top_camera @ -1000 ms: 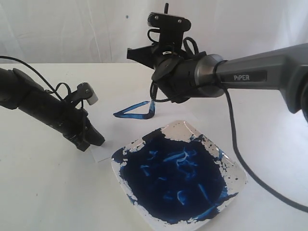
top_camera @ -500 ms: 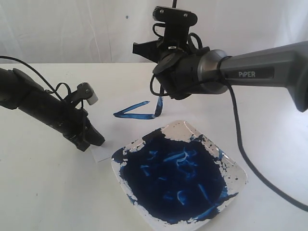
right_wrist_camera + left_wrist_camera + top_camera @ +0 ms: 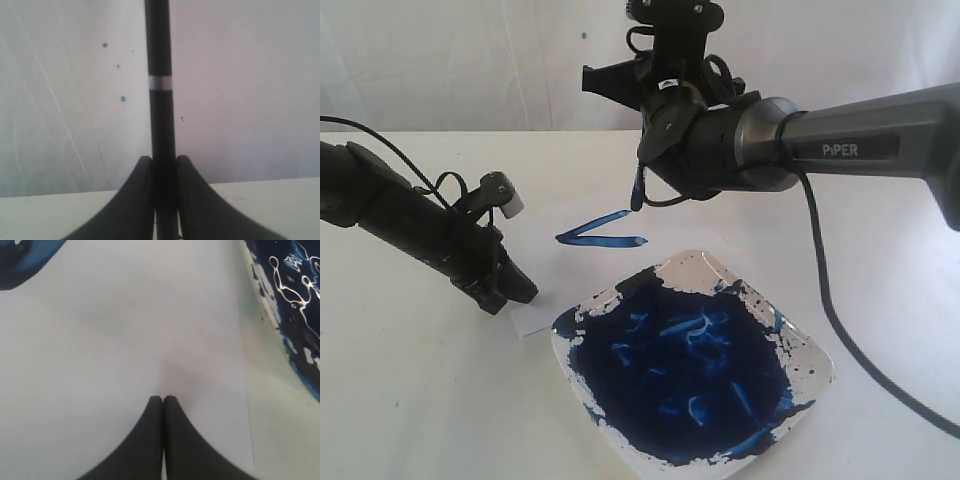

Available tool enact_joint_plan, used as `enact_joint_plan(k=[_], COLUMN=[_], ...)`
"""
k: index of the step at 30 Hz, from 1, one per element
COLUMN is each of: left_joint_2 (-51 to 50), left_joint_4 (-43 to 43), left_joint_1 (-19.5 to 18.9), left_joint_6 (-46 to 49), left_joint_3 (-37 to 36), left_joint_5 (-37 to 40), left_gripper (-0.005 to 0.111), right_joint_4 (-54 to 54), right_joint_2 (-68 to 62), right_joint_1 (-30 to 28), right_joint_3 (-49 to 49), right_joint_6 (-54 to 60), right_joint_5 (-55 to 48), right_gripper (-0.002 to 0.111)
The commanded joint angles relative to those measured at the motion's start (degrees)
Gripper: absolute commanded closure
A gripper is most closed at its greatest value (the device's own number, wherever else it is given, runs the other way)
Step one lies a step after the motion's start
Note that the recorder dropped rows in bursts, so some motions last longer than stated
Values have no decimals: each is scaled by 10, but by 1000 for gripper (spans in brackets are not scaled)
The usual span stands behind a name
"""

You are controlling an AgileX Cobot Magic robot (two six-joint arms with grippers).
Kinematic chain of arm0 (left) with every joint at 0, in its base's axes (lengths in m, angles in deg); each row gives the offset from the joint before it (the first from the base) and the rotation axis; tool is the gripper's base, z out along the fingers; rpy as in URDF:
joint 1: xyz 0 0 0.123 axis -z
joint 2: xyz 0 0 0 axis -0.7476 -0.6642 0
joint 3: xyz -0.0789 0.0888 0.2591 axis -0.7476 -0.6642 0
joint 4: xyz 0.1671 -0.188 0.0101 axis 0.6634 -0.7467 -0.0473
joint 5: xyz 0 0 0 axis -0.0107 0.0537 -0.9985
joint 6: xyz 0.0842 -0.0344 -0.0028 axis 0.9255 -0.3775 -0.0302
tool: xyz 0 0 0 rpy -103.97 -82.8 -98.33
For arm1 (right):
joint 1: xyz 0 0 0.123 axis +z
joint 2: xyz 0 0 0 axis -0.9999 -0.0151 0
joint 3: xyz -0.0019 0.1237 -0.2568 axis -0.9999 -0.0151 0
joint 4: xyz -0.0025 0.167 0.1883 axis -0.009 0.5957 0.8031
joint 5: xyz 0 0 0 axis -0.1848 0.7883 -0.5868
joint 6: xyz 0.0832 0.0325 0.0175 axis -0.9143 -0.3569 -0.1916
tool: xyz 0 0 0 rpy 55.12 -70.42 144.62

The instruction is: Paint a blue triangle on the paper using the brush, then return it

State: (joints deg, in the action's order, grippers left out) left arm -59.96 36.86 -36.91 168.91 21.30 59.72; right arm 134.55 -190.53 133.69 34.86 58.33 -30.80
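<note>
The right hand (image 3: 163,160) pinches the brush (image 3: 159,60) by its black, silver-banded handle.

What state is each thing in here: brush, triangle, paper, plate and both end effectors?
brush: gripped by its handle, blue tip apparently lifted just off the paper.
blue triangle: unfinished, two strokes meeting at one corner, third side missing.
paper: lying flat, pinned by the left end effector.
plate: mostly covered in dark blue paint.
left end effector: shut, tips on the paper.
right end effector: shut on the brush.

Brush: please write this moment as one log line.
right gripper shut on brush | tip off paper | blue triangle two sides | left gripper shut
</note>
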Motion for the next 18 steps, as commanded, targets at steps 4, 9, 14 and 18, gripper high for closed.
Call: enact_joint_plan(k=[4,9,14,18], left_joint_2=[1,1,1,1], left_joint_4=[1,1,1,1], left_joint_1=[1,1,1,1], left_joint_6=[0,-1,-1,-1], left_joint_3=[-4,-4,-4,-4], left_joint_5=[11,11,12,12], left_gripper=[107,107,107,107], right_joint_4=[-41,-117,-272,-341], right_joint_2=[2,-13,-16,-16], right_joint_1=[0,-9,-24,-46], right_joint_3=[4,11,11,11], right_joint_6=[-11,-24,-121,-191], right_joint_5=[31,-10,-47,-63], right_gripper=[108,108,108,108])
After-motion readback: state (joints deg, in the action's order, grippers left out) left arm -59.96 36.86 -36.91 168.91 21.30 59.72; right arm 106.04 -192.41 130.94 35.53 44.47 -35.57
